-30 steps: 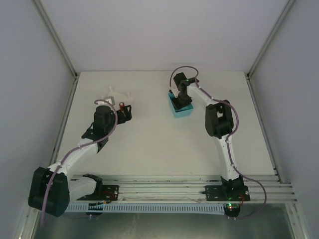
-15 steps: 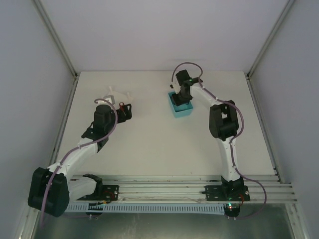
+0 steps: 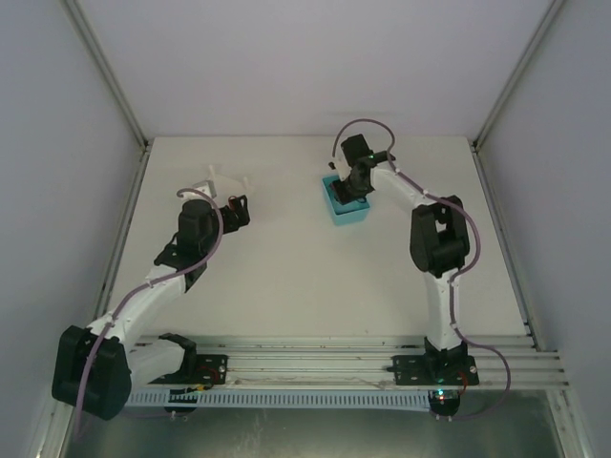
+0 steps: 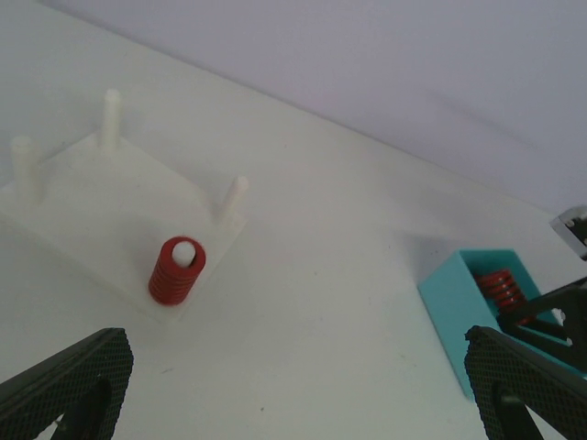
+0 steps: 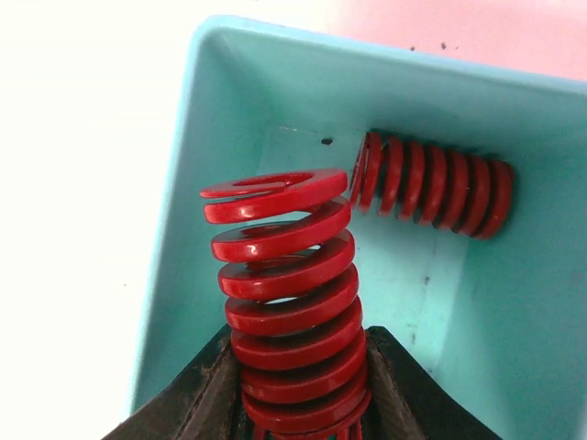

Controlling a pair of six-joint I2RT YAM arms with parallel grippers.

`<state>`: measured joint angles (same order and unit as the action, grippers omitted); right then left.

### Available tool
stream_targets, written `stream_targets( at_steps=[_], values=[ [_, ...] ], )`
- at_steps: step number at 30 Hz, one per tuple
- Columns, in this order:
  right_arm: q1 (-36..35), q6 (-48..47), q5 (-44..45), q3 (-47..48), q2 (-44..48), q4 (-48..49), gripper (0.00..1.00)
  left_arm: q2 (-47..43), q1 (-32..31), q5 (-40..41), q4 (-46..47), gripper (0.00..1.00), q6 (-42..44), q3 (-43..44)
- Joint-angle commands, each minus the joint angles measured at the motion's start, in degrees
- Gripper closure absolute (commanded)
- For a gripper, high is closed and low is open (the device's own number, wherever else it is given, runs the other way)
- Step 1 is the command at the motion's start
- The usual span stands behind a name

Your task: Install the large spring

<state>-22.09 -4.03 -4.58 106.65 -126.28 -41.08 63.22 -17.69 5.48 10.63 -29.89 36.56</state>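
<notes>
**Spring clamped in the bin, arm swinging out for the lift**

White table point(image 3: 286, 277) between bare white walls, viewed from above. Changed over the last second: right elbow swung outward to the right, and right gripper point(image 3: 358, 181) drawn a little toward the far side of the teal bin point(image 3: 342, 216), though not yet out of it. Left gripper point(image 3: 236, 212) barely moved beside the white peg plate point(image 4: 110, 211), the short red spring point(image 4: 177, 270) still visible from the overhead view. Taken together, probably grasp made and extraction starting, with the carry to the plate not begun.

From the right wrist: fingers closed on the lowest coils of the large spring point(image 5: 289, 302), one pad on each flank. Spring still inside the bin. Long axis rising from the fingers toward the camera and leaning slightly left in the frame. Free, open end uppermost, gripped end lifted clear of the bin floor. Another red spring point(image 5: 431, 197) lying on its side in the far corner, one end just beside the top coil of the held one. Touching or apart: cannot tell.

From the left wrist: fingers spread wide, holding nothing, hanging high just short of the plate. Short spring seated upright on the nearest peg, three pegs bare. Probably needed next: bringing that leaning axis in line with a bare peg, bore over the tip. Which peg: impossible to say.
</notes>
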Motion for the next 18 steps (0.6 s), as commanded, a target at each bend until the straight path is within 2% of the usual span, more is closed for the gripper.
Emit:
stream_targets(
  at_steps=[1, 5, 9, 12, 15, 18],
  values=[
    [0.2, -0.36, 1.0, -4.38, 7.04, 5.37, 0.88, -0.33, -0.24, -3.1, 1.48, 0.0, 0.77, 4.2],
    [-0.16, -0.41, 0.45, -10.62, 11.61, 9.68, 0.88, 2.28, -0.45, -11.36, 5.45, 0.11, 1.57, 6.32],
    [-1.5, -0.8, 0.08, -17.7, 17.92, 14.36, 0.89, 6.45, -2.45, -15.98, 4.23, 0.28, 3.62, 11.64],
    [-3.14, -0.41, -1.52, -23.41, 23.16, 19.02, 0.91, 9.42, -4.19, -18.57, 3.77, 0.37, 4.33, 14.85],
    [-6.03, -1.38, -1.69, -30.74, 28.37, 25.88, 0.91, 11.24, -5.07, -21.99, 5.47, 0.41, 2.85, 16.14],
    [-8.69, -0.49, -1.84, -36.89, 32.63, 32.16, 0.91, 12.78, -5.66, -24.84, 6.06, 0.41, 1.61, 17.34]
  ],
)
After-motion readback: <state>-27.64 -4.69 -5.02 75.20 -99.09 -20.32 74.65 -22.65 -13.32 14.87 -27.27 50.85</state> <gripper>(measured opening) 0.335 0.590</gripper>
